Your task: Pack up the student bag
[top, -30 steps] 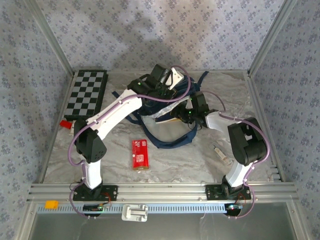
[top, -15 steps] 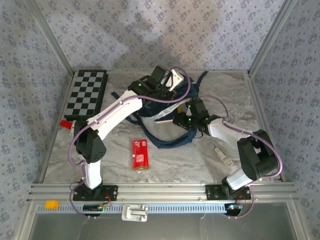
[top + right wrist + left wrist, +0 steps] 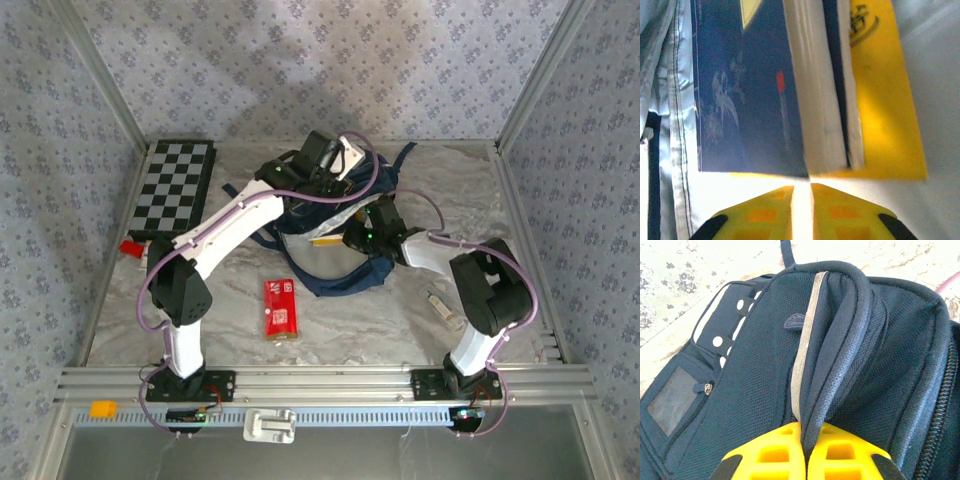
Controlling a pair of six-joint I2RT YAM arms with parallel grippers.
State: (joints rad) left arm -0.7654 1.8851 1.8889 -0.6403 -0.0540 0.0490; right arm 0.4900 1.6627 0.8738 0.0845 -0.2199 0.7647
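The student bag (image 3: 352, 272) lies at the middle back of the table, a navy backpack (image 3: 750, 365) with white dots and a thin pale stripe. My left gripper (image 3: 325, 160) (image 3: 809, 442) is shut on a padded navy edge at the bag's top and holds it up. My right gripper (image 3: 362, 236) (image 3: 801, 200) sits at the bag's mouth, jaws a narrow gap apart with nothing between them. Just ahead of its fingertips stand a dark blue book (image 3: 745, 90) and a yellow book (image 3: 885, 100), edge on, against the bag's pale lining (image 3: 670, 100).
A folded chessboard (image 3: 175, 190) lies at the back left, with a small red object (image 3: 130, 248) near its front corner. A red packet (image 3: 278, 308) lies in front of the bag. A small clear tube (image 3: 443, 307) rests at the right, beside my right arm.
My right gripper has shifted a little left toward the bag's mouth and its jaws have narrowed. The right elbow swung out and back. The left arm has not moved.
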